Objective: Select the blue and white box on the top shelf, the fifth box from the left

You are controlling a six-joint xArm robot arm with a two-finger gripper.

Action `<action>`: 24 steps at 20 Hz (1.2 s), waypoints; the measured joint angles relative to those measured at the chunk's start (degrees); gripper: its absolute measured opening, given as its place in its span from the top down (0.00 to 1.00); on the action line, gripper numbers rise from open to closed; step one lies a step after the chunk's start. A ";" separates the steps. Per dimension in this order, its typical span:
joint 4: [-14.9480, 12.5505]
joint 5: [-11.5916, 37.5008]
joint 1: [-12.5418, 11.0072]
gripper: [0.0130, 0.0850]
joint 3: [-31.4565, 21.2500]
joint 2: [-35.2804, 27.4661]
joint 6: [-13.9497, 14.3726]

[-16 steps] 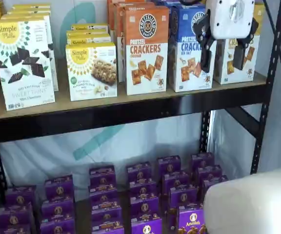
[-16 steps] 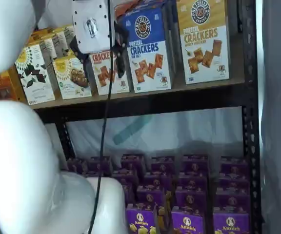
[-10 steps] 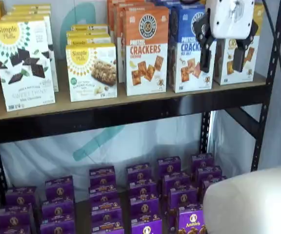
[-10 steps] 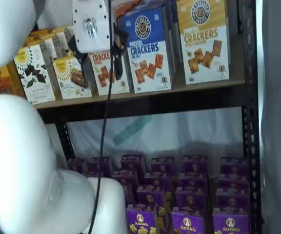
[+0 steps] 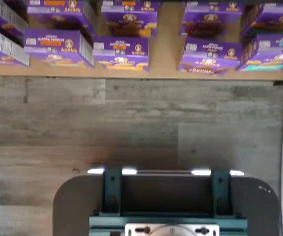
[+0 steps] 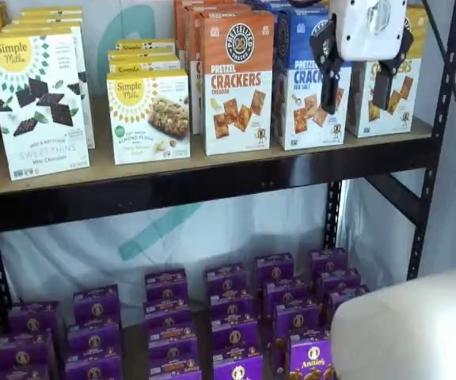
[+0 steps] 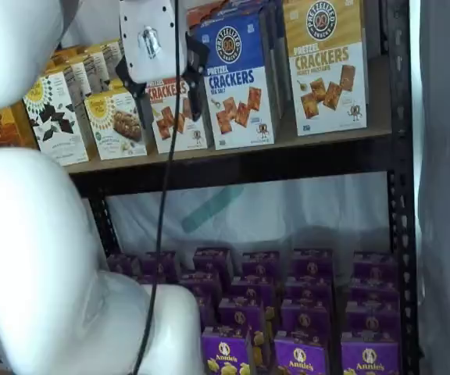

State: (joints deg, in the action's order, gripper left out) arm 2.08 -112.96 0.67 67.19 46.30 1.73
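Pincer risen | open, empty | before blue and white box

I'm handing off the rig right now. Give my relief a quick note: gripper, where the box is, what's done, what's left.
Gripper: open, empty, hanging in front of the top shelf.
Blue and white box: upright on that shelf, between the orange-topped box and the yellow-topped box, untouched.
Done: arm is up at shelf height.
Left: line the fingers up on the blue and white box, close, draw it out.
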 joint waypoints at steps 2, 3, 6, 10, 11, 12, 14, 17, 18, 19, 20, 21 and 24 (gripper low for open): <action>-0.35 1.30 -0.24 0.00 0.56 -0.65 -0.38; -0.50 1.91 -0.52 0.00 1.15 -1.21 -0.70; -1.20 3.06 -0.82 0.00 3.28 -3.14 -1.25; -1.68 3.26 -0.99 0.00 7.01 -6.16 -1.60; -1.61 3.14 -1.07 0.00 7.60 -6.68 -1.65; -1.59 2.96 -1.10 0.00 8.26 -7.29 -1.68; -1.64 3.17 -1.09 0.00 8.84 -7.92 -1.69; -2.20 4.12 -0.89 0.00 9.04 -8.36 -1.67; -2.37 4.36 -0.83 0.00 9.06 -8.47 -1.66; -2.64 4.67 -0.70 0.00 9.06 -8.59 -1.62; -2.90 4.88 -0.54 0.00 9.05 -8.69 -1.55; -3.11 5.08 -0.41 0.00 9.02 -8.78 -1.48; -3.52 5.63 -0.12 0.00 8.88 -8.97 -1.27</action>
State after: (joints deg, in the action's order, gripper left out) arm -1.44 -107.32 0.56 76.08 37.33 0.45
